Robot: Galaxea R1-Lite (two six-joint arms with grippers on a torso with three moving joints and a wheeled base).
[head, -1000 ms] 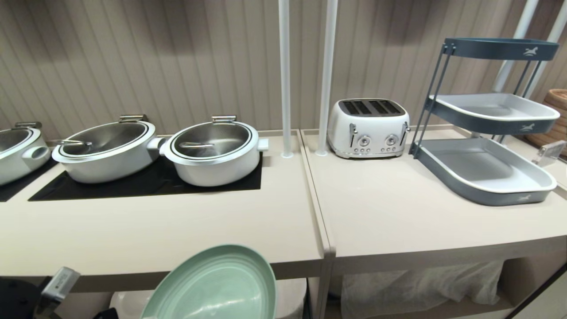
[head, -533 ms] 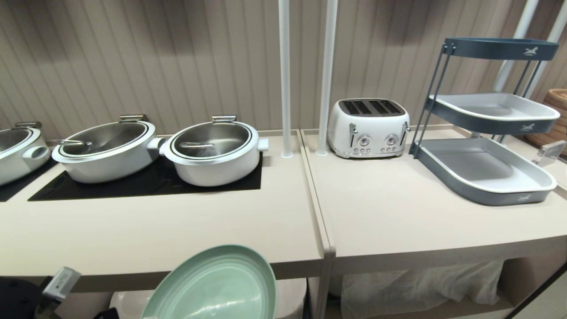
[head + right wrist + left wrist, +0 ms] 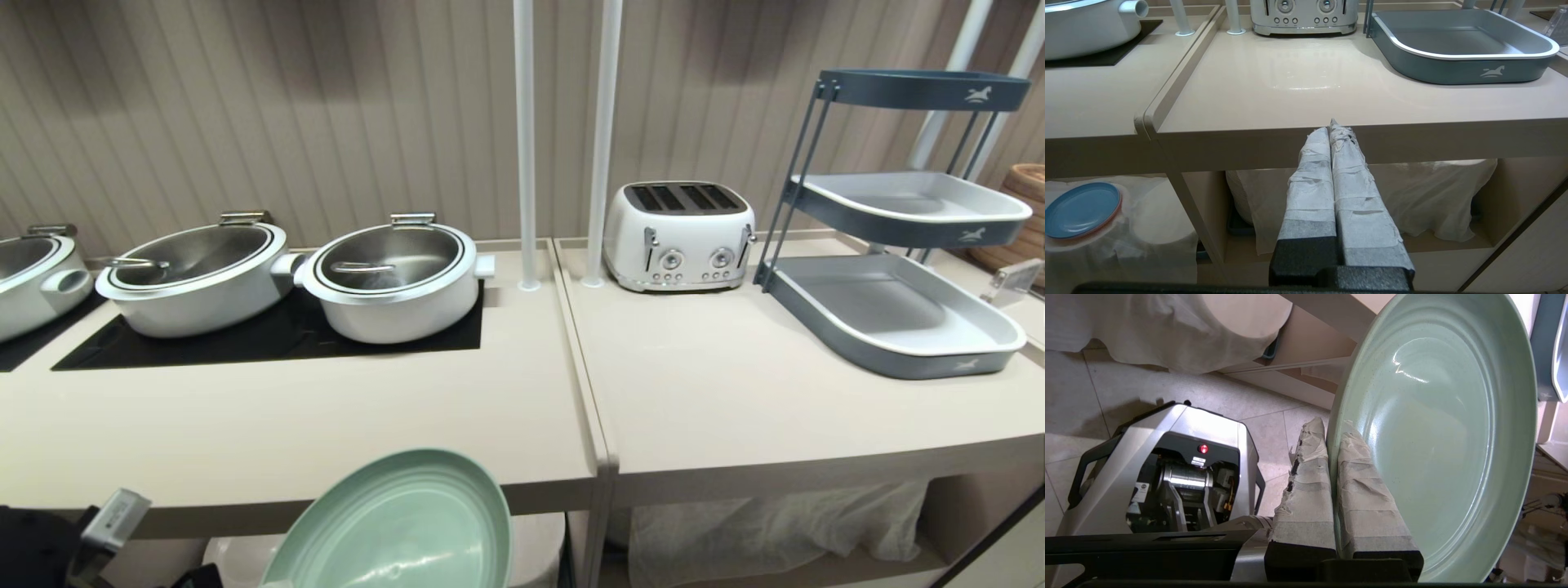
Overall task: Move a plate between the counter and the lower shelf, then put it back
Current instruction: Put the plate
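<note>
Glossy mint-green ridged round plate [image 3: 1437,428]

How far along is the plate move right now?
Done: the left tool has the plate pinched by its rim, off any surface. In hand: it hangs tilted before the counter front edge. Left: setting it down. Right tool idle, shut.

On the bench [image 3: 326,425], three lidded pots stand in a row on the cooktop panel [image 3: 245,343] at the back left. Right of it adjoins a second bench slab [image 3: 735,392], carrying a toaster [image 3: 678,235] at the back and a tiered tray rack [image 3: 898,237] to the toaster's right. The plate [image 3: 400,523] hangs tilted before the first bench's front edge, above the lower shelf [image 3: 1143,228], where a draped cloth [image 3: 1098,253] and another plate [image 3: 1081,209] lie.
</note>
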